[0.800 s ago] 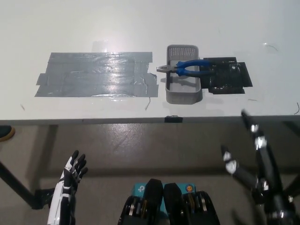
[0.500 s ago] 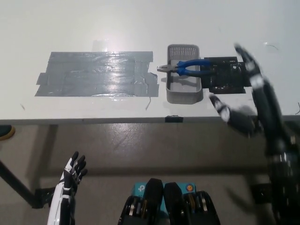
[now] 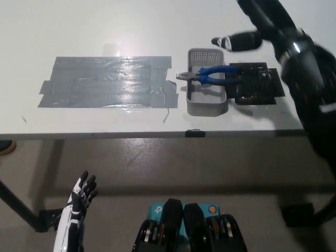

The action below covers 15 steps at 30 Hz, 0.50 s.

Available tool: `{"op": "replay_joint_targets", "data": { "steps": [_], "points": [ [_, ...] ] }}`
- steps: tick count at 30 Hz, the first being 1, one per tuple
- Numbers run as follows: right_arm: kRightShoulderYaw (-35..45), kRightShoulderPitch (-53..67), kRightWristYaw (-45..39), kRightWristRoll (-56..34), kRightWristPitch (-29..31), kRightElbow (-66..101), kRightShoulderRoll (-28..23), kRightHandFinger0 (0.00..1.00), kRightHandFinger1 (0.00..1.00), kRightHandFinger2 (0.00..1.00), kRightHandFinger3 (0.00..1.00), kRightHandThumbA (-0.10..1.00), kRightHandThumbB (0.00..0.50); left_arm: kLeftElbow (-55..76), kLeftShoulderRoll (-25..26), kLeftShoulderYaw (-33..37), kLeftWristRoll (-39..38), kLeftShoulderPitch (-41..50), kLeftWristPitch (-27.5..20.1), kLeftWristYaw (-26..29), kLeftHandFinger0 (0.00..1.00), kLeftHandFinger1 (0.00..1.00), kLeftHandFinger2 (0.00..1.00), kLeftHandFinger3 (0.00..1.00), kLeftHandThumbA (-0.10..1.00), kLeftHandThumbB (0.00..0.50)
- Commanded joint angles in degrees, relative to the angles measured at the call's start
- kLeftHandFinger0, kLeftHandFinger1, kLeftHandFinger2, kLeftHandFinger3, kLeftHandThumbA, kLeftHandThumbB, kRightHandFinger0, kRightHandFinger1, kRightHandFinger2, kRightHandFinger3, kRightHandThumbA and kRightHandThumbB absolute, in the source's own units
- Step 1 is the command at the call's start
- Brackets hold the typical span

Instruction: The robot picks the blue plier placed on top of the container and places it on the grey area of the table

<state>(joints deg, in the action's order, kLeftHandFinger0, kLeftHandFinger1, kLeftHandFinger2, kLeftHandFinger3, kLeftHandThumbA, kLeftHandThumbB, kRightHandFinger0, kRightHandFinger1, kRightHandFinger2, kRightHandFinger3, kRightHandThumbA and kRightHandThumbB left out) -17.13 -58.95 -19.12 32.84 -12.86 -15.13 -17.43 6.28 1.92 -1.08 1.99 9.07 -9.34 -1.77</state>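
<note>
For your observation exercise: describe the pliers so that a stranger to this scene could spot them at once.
Find the white table, then the grey container right of the grey taped area. The pliers lie across its rim, the only thing with bright blue handles.

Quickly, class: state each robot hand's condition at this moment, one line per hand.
Left hand: open, holding nothing, resting low below the table edge.
Right hand: open, holding nothing, above the table beyond the blue plier.
</note>
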Motion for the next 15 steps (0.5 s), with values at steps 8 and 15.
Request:
{"op": "replay_joint_targets", "data": {
  "steps": [8,15],
  "points": [
    [-7.60,-17.49,-8.24,0.66,-4.89,-24.88,3.18,1.00,1.00,1.00,1.00,0.95,0.384,2.31,0.54,-0.53,1.55,-0.42,-1.87,1.07,1.00,1.00,1.00,1.00,1.00,0.000],
    [-7.27,-19.69,-7.12,-0.29,-3.48,-36.60,6.57,1.00,1.00,1.00,1.00,0.99,0.436,2.24,0.50,0.23,1.96,-0.73,-1.34,0.50,1.00,1.00,1.00,1.00,1.00,0.000]
  ]
}}
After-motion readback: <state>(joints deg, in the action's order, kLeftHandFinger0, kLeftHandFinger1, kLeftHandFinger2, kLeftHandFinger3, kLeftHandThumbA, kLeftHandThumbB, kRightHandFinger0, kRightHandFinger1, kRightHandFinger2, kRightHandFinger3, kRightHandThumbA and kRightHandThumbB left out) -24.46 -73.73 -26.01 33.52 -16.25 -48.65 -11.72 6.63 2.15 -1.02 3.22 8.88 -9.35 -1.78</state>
